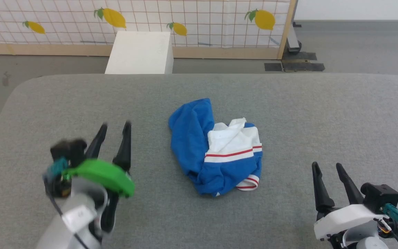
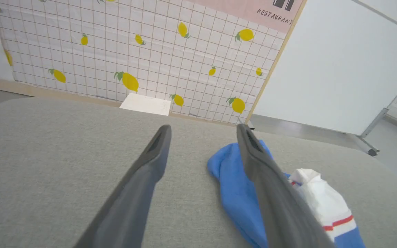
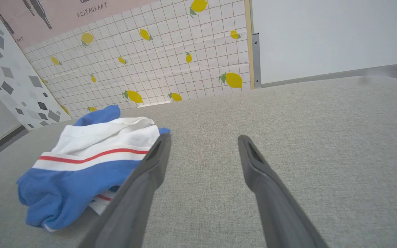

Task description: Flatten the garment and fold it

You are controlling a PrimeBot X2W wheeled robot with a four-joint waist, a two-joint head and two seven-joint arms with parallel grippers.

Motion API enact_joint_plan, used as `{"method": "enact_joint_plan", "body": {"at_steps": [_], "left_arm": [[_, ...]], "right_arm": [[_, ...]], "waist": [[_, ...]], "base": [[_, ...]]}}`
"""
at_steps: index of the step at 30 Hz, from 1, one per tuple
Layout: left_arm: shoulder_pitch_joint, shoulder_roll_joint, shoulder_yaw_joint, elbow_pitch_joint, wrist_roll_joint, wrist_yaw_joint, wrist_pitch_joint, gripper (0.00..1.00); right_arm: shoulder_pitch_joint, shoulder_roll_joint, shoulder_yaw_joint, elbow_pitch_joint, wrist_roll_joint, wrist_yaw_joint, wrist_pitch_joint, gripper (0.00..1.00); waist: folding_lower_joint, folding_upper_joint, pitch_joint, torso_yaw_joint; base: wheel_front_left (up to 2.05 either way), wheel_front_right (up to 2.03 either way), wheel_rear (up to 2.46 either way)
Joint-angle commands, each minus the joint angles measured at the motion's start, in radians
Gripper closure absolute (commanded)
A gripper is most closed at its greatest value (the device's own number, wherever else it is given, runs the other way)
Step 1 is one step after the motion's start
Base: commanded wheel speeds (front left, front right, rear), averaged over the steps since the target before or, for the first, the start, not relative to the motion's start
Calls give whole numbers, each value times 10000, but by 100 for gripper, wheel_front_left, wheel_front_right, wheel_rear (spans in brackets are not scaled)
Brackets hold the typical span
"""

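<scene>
Crumpled blue-and-white garment (image 1: 191,140), grey padded table (image 1: 323,114), lemon-print screen (image 1: 202,14) behind

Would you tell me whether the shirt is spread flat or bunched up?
Bunched up: the shirt lies in a crumpled heap, its layers overlapping.

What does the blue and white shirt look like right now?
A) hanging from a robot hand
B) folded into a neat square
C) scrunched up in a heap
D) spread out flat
C: the garment lies bunched in a crumpled heap on the grey surface, between the left gripper and the right gripper, touching neither.
</scene>
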Motion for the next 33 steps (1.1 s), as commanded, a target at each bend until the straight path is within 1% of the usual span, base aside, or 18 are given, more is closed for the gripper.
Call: {"method": "enact_joint_plan", "body": {"at_steps": [1, 3, 5, 9, 11, 15, 16, 19, 21, 23, 28, 29, 30, 31, 33], "left_arm": [[586, -6, 119, -126, 331, 208, -186, 0], [1102, -53, 263, -334, 753, 421, -263, 0], [1633, -288, 647, -799, 1154, 632, -278, 0], [2530, -780, 1128, -1403, 1799, 716, -283, 0], [2711, -1003, 1292, -1561, 1977, 644, -284, 0], [2692, -1326, 1630, -1725, 2308, 366, -285, 0], [2636, -1375, 1659, -1708, 2378, 288, -285, 0], [2331, -1576, 1771, -1703, 2613, -13, -285, 0], [2165, -1791, 1976, -1741, 2631, -178, -286, 0], [2063, -1904, 2120, -1704, 2744, -344, -286, 0], [1901, -2148, 2406, -1509, 2979, -683, -286, 0], [1891, -2190, 2465, -1464, 3045, -737, -286, 0], [1898, -2226, 2530, -1433, 3077, -773, -286, 0], [1921, -2264, 2605, -1390, 3116, -817, -286, 0], [1956, -2321, 2712, -1299, 3204, -881, -286, 0]], "right_arm": [[176, 1, 8, 52, 10, -15, 179, 0], [191, 1, -12, 96, 10, -15, 479, 0], [134, 1, -47, 109, -23, -15, 854, 0], [-365, 1, -3, 157, -132, -15, 2139, 0], [-889, 1, 82, 224, -253, -15, 3017, 0], [-2556, 1, 409, 515, -736, -15, 4809, 0], [-2939, 1, 476, 621, -867, -15, 5098, 0], [-4043, 1, 670, 1310, -1250, -15, 6157, 0], [-4524, 1, 767, 1829, -1452, -15, 6654, 0], [-4840, 1, 834, 2308, -1609, -15, 6912, 0], [-5133, 1, 1138, 3191, -1564, -15, 7159, 0], [-5152, 1, 1213, 3320, -1414, -15, 7168, 56], [-5166, 1, 1263, 3372, -1296, -15, 7078, 76], [-5177, 1, 1342, 3406, -1221, -15, 6943, 100], [-5163, 1, 1435, 3387, -1047, -15, 6650, 100]], "waist": [[0, -1, -88, 110], [0, -1, -93, 178], [0, -1, -39, 278], [0, -1, 208, 501], [0, -1, 388, 621], [0, -1, 942, 893], [0, -1, 1072, 967], [0, -1, 1505, 1274], [0, -1, 1720, 1477], [0, -1, 1869, 1628], [0, -1, 2066, 1828], [0, -1, 2059, 1835], [0, -1, 2029, 1823], [0, -1, 1991, 1791], [0, -1, 1871, 1705]], "base": [[0, 0, 0], [0, 0, 0], [0, 0, 0], [0, 0, 0], [0, 0, 0], [0, 0, 0], [0, 0, 0], [0, 0, 0], [0, 0, 0], [0, 0, 0], [0, 0, 0], [0, 0, 0], [0, 0, 0], [0, 0, 0], [0, 0, 0]]}}
